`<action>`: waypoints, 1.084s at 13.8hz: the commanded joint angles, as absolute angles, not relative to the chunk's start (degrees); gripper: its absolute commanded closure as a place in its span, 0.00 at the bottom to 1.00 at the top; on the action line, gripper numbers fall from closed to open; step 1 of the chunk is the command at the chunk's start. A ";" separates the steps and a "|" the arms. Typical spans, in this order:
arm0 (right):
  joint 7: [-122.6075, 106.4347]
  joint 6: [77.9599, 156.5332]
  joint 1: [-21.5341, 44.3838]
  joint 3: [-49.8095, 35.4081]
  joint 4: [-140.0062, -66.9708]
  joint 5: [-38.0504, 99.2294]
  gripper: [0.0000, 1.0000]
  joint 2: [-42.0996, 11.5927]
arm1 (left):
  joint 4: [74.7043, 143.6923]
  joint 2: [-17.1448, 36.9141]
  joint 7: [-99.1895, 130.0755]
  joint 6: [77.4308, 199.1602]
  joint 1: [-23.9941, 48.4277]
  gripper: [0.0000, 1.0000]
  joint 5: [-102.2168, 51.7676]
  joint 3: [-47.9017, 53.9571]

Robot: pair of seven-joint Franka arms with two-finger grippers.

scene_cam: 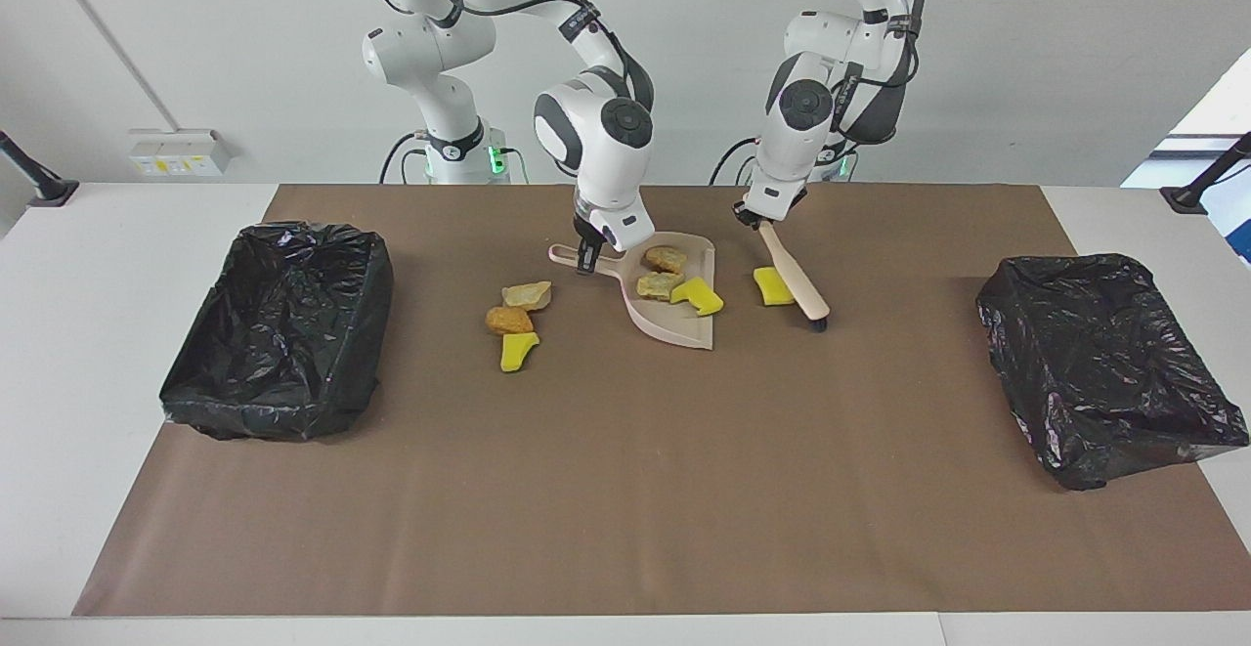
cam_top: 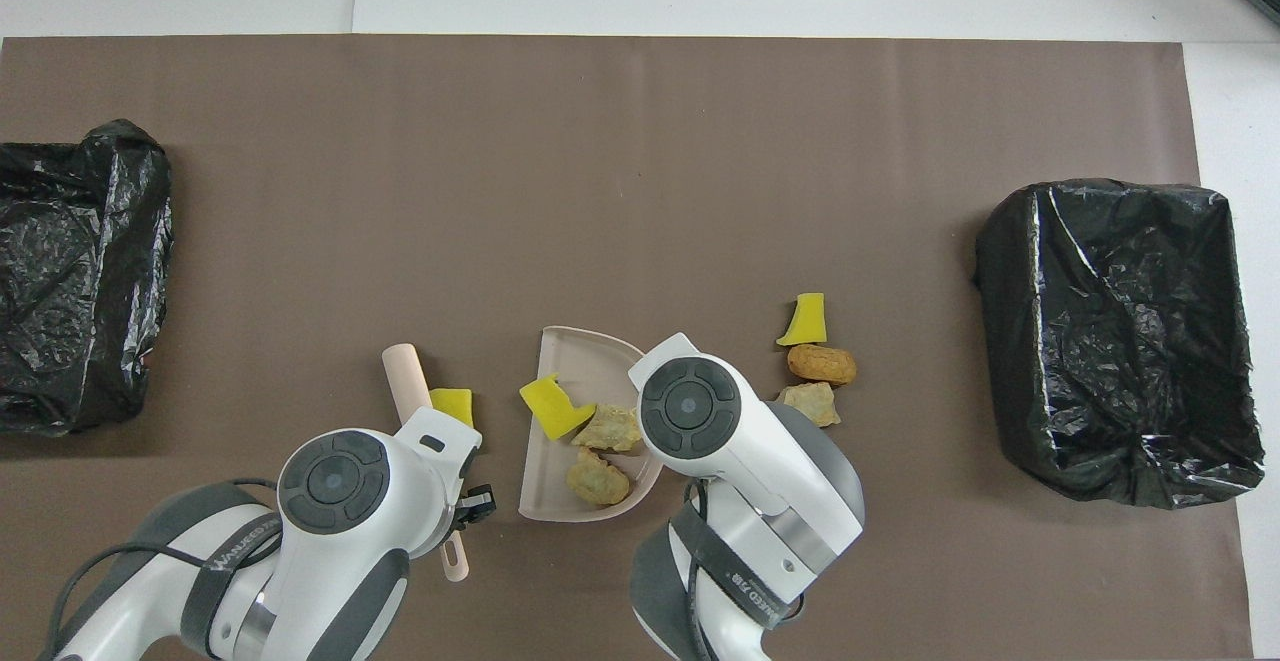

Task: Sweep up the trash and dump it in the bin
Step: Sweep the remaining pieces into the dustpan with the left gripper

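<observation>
Both tools clamped shut, right tool (scene_cam: 587, 266) on dustpan (scene_cam: 679, 319) handle, left tool (scene_cam: 751, 219) on brush (scene_cam: 797, 279) handle

In the overhead view the right arm's wrist covers the right gripper (scene_cam: 587, 263) and the dustpan (cam_top: 580, 361) handle below it; the left gripper (scene_cam: 753, 219) hides likewise. One bin (cam_top: 70, 271) runs off the edge.

Brown paper sheet (scene_cam: 625, 490) over white table (scene_cam: 117, 236); wall socket box (scene_cam: 181, 150) nr right arm's end.
</observation>
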State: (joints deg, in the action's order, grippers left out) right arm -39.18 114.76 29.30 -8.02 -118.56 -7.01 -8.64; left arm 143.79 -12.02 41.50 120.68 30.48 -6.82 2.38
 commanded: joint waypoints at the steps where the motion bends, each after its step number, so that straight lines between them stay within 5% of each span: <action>1: -41.31 115.14 28.12 -8.61 -119.44 -7.73 1.00 -8.44 | 139.84 -9.06 36.31 123.04 34.26 1.00 -10.01 1.93; 8: -41.04 115.05 28.12 -8.61 -119.36 -7.73 1.00 -8.44 | 138.52 -9.67 34.98 123.05 44.81 1.00 -10.37 2.02; 15: -40.78 115.05 28.12 -8.61 -119.27 -7.73 1.00 -8.44 | 138.69 -13.79 44.28 105.04 46.32 1.00 -10.37 3.07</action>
State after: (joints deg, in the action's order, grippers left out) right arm -39.19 114.76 29.28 -8.02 -118.57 -7.03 -8.64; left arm 138.61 -11.93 40.24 108.41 45.33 -9.89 2.93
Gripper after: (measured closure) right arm 0.674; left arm 0.736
